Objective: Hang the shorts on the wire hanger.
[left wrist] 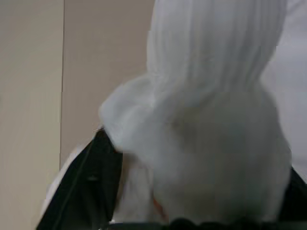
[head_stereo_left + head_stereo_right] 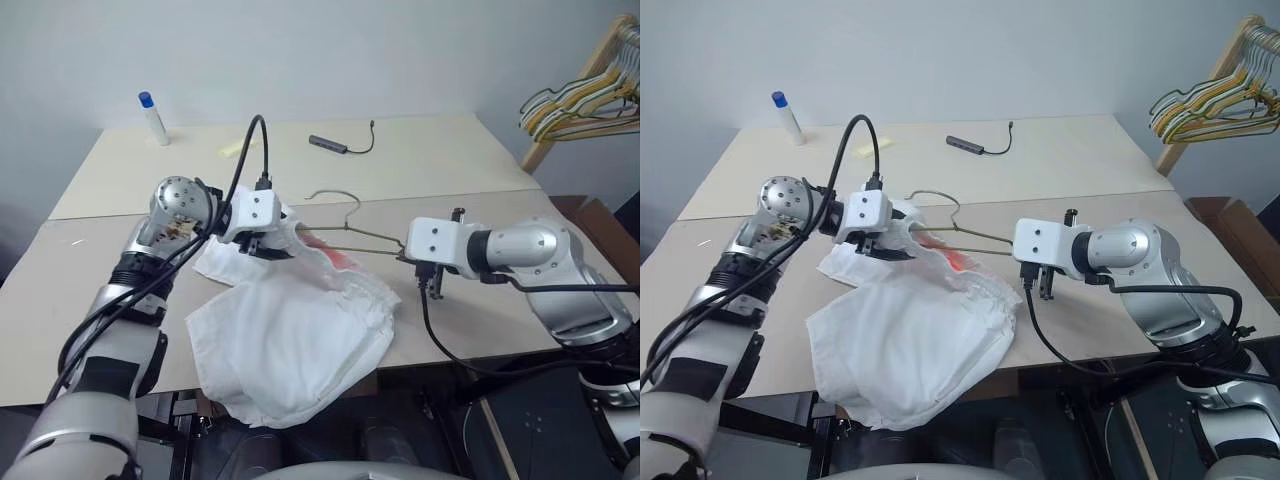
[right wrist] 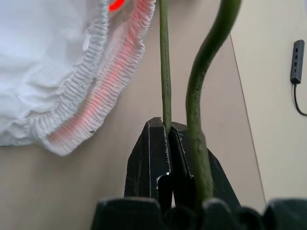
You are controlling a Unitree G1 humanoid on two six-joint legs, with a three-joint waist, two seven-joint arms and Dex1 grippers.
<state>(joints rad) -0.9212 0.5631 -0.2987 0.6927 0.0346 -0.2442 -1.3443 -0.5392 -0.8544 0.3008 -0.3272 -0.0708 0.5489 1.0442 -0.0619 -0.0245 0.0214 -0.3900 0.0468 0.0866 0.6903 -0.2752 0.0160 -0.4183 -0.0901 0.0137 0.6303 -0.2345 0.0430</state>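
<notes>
Table (image 2: 470, 150): pale, two boards butted together, seam running 9 to 3 o'clock behind your working area

Shorts (image 2: 290, 350): thin white cloth, limp and light, so expect them to sag, fold and slide wherever you are not holding. The bulk lies heaped at the near edge of the table, toward 6 o'clock, with a fold hanging just over that edge. The gathered waistband is lifted toward 11 o'clock, pink showing along the elastic. That band is the firmest part and the best place to take hold; the loose cloth below will likely slip through a pinch

Hanger (image 2: 352, 236): bare thin wire, stiff but springy, light. It hangs above the table between your two arms, hook at 12 o'clock, one end running into the bunched waistband. Smooth wire may twist in a narrow pinch, so judge it apt to swing

Left gripper (image 2: 268, 243): at the lifted waistband, 10 o'clock of the heap. In the left wrist view white gathered cloth is bunched between the black fingers (image 1: 98, 182); you look to have the cloth, jaws partly closed round it

Right gripper (image 3: 169, 143): jaws pinched shut on the hanger wire at its 3 o'clock end, well apart from the cloth

Behind, at 12 o'clock, a dark bar with cable (image 2: 330, 145); at 10 o'clock a white tube with blue cap (image 2: 154, 118). No brand, label or writing can be read on anything
</notes>
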